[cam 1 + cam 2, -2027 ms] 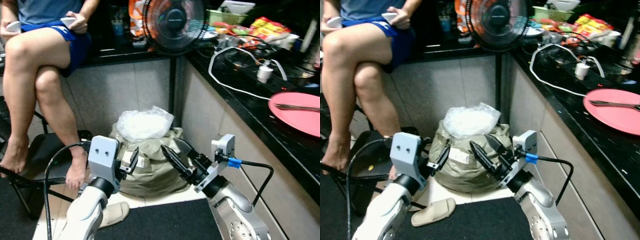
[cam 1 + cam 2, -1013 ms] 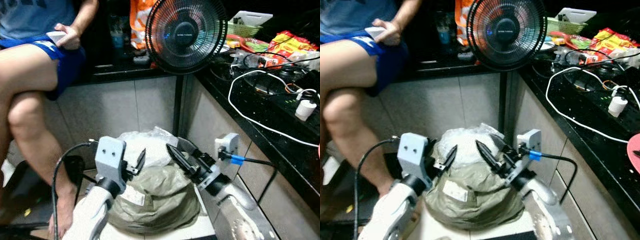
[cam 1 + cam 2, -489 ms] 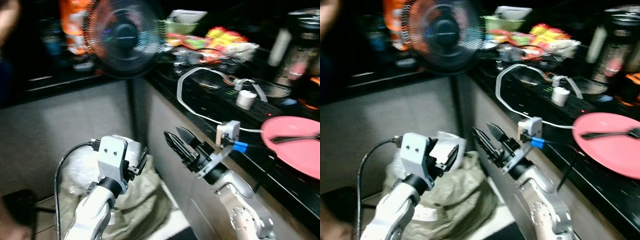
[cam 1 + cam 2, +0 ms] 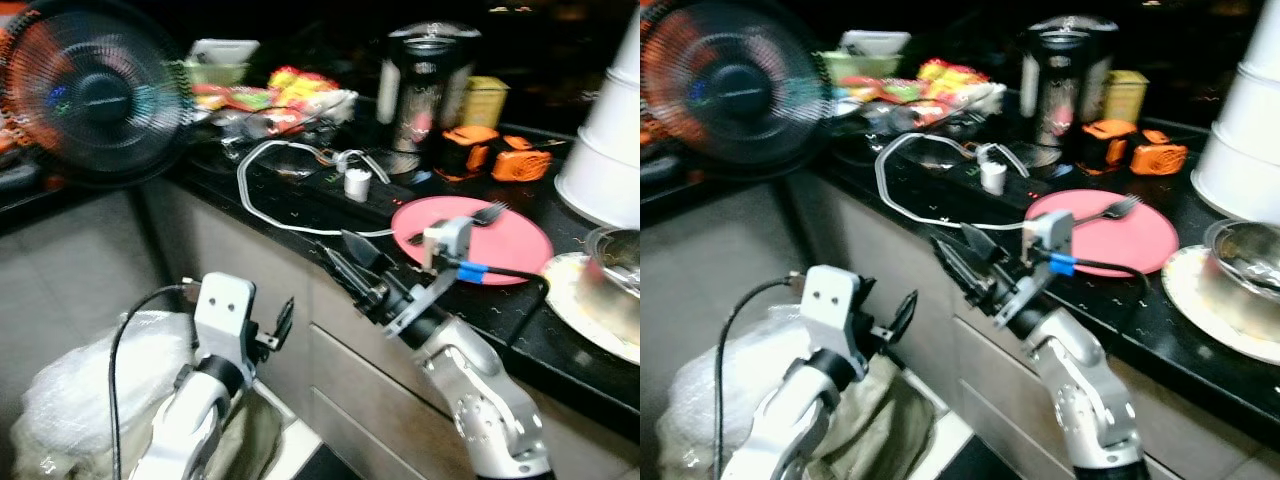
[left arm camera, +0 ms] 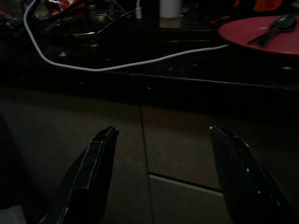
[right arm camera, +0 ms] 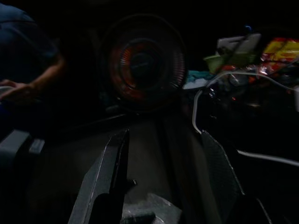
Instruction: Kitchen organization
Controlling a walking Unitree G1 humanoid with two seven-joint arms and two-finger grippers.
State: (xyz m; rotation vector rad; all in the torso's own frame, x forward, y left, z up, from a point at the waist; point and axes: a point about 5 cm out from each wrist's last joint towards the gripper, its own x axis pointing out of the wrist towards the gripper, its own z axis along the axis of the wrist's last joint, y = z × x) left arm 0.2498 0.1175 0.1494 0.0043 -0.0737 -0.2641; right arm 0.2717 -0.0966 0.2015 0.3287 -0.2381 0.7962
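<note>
Head views blurred w/ motion; right wrist view very dark, but a fan (image 6: 142, 63), a person's arm (image 6: 32, 84), a pale cord, a green basket and colourful packets can be made out. Far counter clutter (packets, green basket) too smeared to ID. White bucket (image 4: 610, 130) cut off at frame edge, bowl (image 4: 612, 270) on a plate partly cut off too.

Left gripper (image 5: 163, 158): jaws apart, nothing between them, facing the cabinet front below the counter (image 4: 500, 300). Beyond and above the jaws: white cord (image 5: 117, 63) running across the counter top, small white cup (image 5: 170, 7), pink plate (image 5: 266, 35).

Right gripper (image 4: 345, 255): jaws apart, empty, at the counter edge, tips aimed toward the fan. Pink plate just behind the gripper's wrist, on the counter; fork (image 4: 470, 220) lies on the plate, long axis slanting across it, tines toward the far rim near the orange tools (image 4: 490, 155). Kettle (image 4: 425, 85) upright behind the plate.

Bag (image 4: 90, 400) on the floor below the left arm, partly hidden by it.
</note>
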